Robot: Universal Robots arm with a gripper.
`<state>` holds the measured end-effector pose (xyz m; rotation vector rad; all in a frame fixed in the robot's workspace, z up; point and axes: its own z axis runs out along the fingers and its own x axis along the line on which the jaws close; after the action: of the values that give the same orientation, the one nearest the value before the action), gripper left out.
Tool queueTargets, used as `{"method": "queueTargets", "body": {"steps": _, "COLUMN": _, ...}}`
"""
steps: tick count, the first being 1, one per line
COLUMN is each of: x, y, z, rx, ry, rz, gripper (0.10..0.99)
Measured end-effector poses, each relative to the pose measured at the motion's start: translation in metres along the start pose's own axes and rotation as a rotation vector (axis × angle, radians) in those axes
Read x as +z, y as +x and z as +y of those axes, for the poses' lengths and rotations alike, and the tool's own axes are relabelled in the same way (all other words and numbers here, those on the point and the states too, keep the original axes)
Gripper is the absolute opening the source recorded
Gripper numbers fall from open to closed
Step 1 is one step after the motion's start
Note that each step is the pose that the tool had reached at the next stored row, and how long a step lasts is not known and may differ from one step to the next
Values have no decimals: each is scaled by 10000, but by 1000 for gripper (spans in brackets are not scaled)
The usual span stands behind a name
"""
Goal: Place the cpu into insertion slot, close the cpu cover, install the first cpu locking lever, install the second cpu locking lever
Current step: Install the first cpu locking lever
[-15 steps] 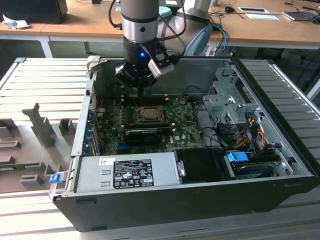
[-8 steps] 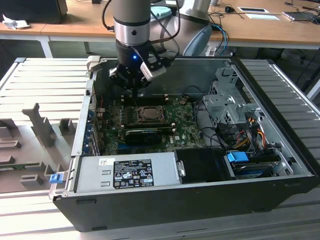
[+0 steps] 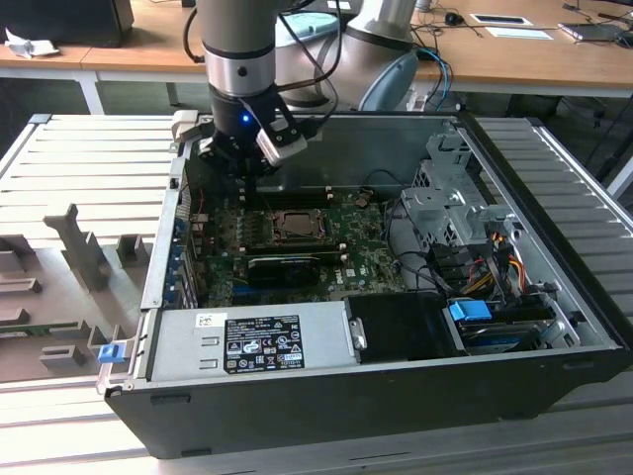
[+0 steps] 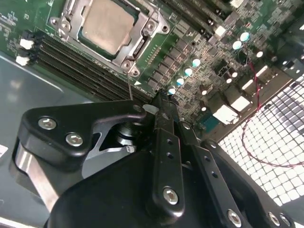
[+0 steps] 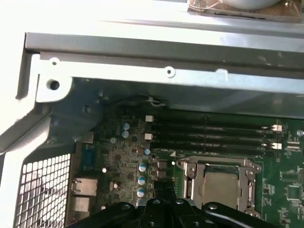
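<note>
The gripper hangs just beside the insertion slot, fingers drawn together on nothing visible, tips by a thin wire lever rising at the slot's corner. Should they slip off that springy wire, it could snap back, or they could scrape board parts beside the slot. Farther on, the cpu lies flat in the slot, face up, framed by the cpu cover. Being square, it has no long axis, and its edges run parallel to the slot's rim.

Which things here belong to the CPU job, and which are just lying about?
Job: cpu, cover, end effector.
Lying about: memory slots, power supply, drive cage.
</note>
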<state>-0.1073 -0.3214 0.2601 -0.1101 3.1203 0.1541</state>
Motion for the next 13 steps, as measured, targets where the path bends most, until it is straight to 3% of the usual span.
{"method": "queueTargets", "body": {"steps": 3, "x": 30, "y": 21, "z": 59, "rx": 19, "ry": -59, "rz": -5, "gripper": 106}}
{"method": "queueTargets", "body": {"steps": 13, "x": 53, "y": 23, "z": 199, "rx": 30, "ry": -65, "rz": -7, "gripper": 106}}
